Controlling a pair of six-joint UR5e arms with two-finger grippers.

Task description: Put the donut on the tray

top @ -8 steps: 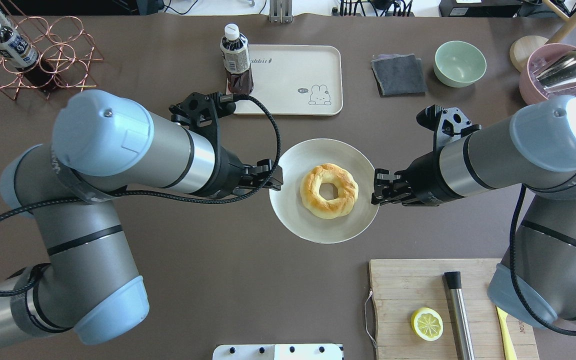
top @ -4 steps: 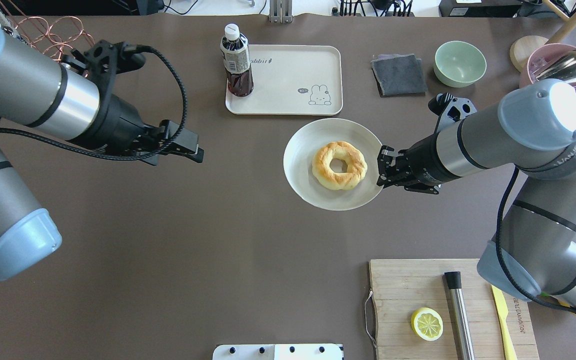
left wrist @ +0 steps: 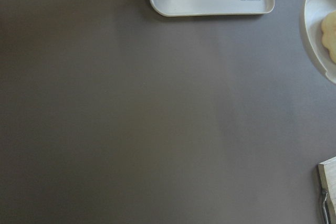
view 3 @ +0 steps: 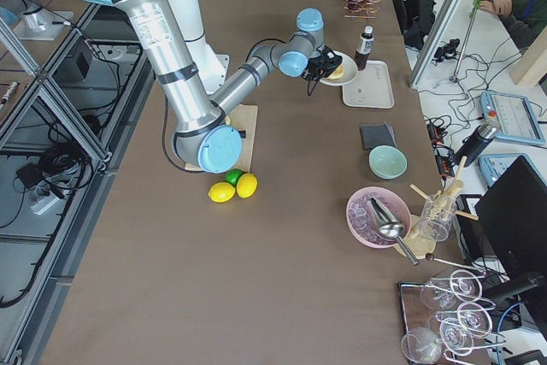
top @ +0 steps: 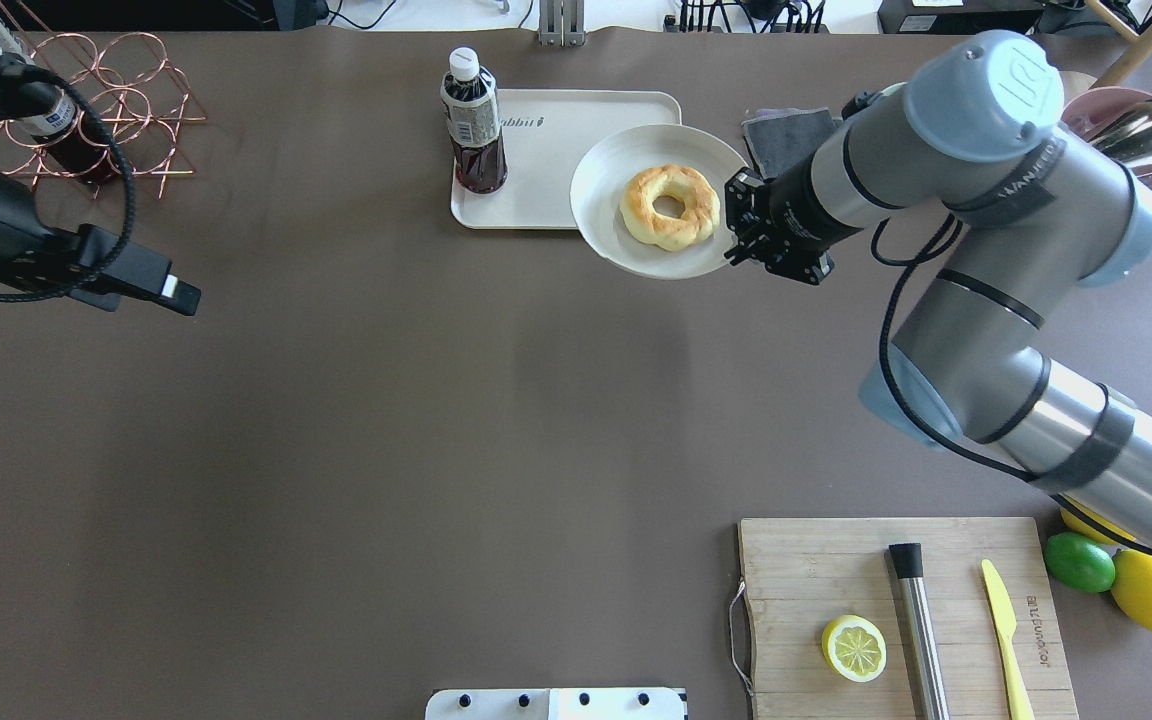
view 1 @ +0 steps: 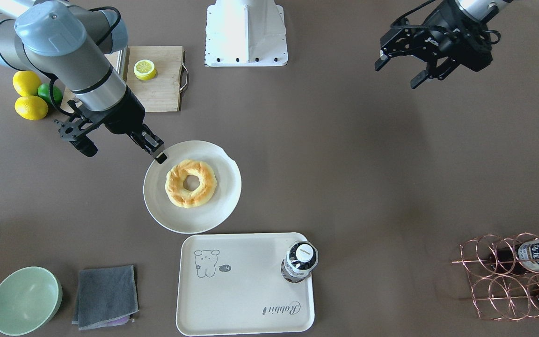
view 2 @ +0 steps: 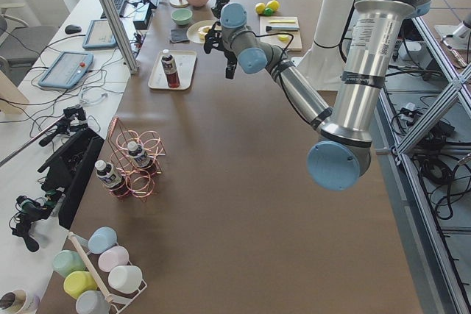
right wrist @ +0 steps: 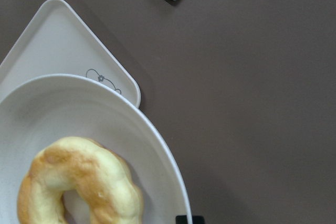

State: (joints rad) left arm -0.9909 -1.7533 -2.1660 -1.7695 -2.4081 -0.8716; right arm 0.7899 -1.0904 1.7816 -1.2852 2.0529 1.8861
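The donut (top: 646, 222) lies on a round off-white plate (top: 606, 180). My right gripper (top: 736, 228) is shut on the plate's right rim and holds it in the air at the near right corner of the cream tray (top: 536, 190). The front view shows the donut (view 1: 176, 187), the plate (view 1: 222, 196), the right gripper (view 1: 159, 157) and the tray (view 1: 246, 299). The right wrist view shows the donut (right wrist: 84, 171) on the plate (right wrist: 105, 108) above the tray's corner (right wrist: 47, 51). My left gripper (view 1: 396, 75) is open and empty, far off at the table's left (top: 174, 292).
A dark drink bottle (top: 474, 130) stands on the tray's left end. A grey cloth (view 1: 105, 295) and a green bowl (view 1: 25, 299) lie right of the tray. A cutting board (top: 836, 580) with a lemon half (top: 854, 647) is at the front right. A wire bottle rack (top: 96, 100) stands at the back left.
My left gripper has let go of the plate's rim and pulled back far to the left. My right gripper has carried the plate with the donut away from me, up to the tray.
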